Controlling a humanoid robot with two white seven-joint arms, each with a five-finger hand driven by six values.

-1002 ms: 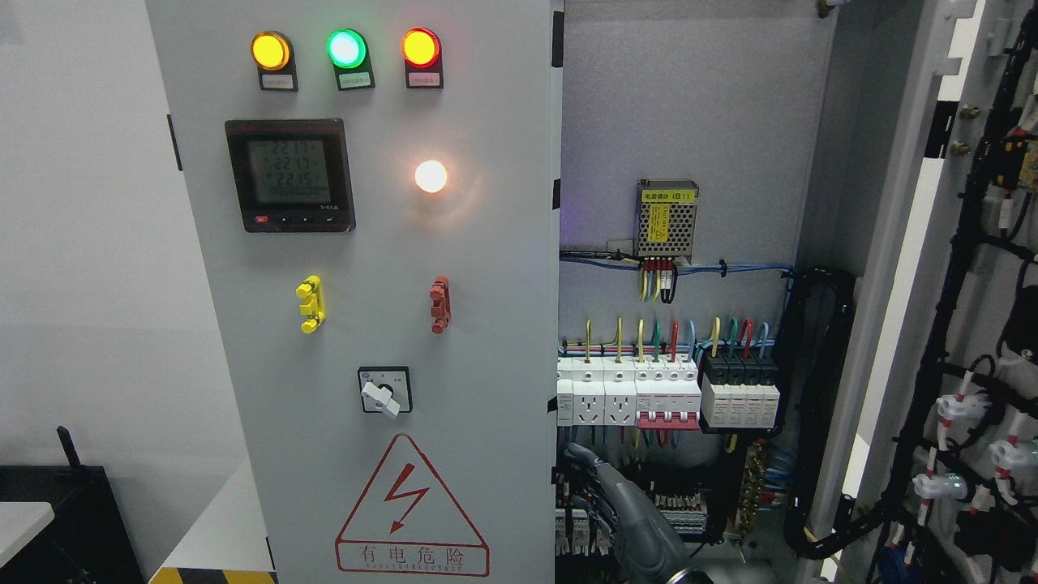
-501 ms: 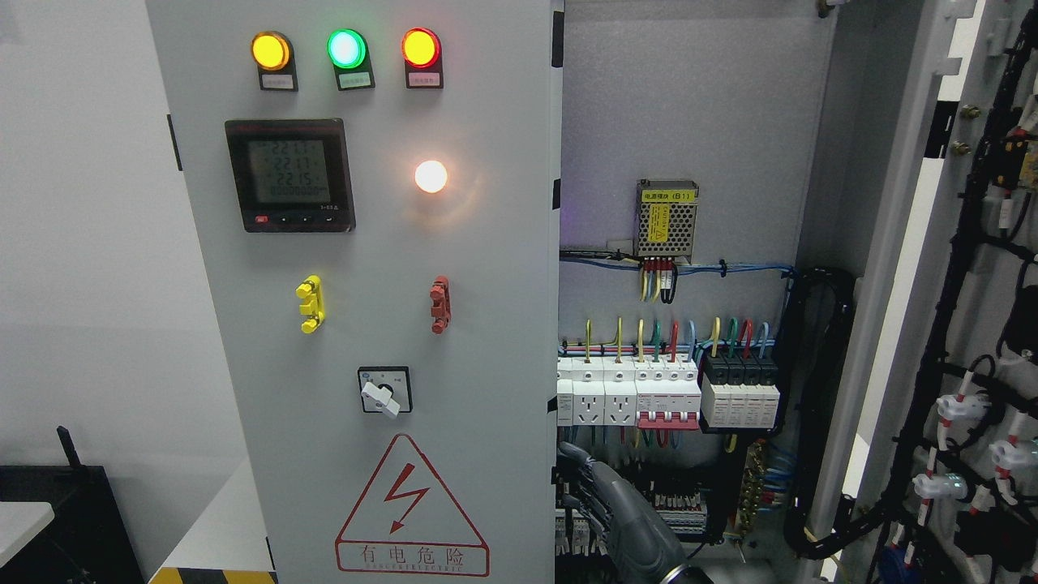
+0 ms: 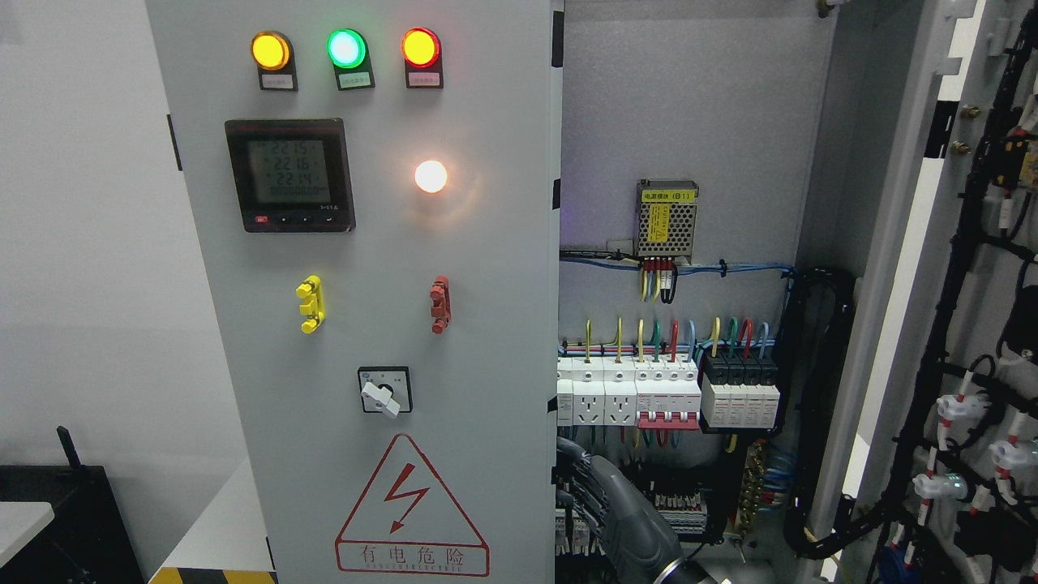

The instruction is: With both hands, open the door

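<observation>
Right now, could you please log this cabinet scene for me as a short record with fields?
left door: shut, panel faces the camera
right door: swung wide open, wiring on its inner face
lamps: amber, green and red lit; a white one lit below
meter: display on
interior: breakers in a row, power supply above
hand: grey, at the left door's inner edge, low; side unclear
</observation>
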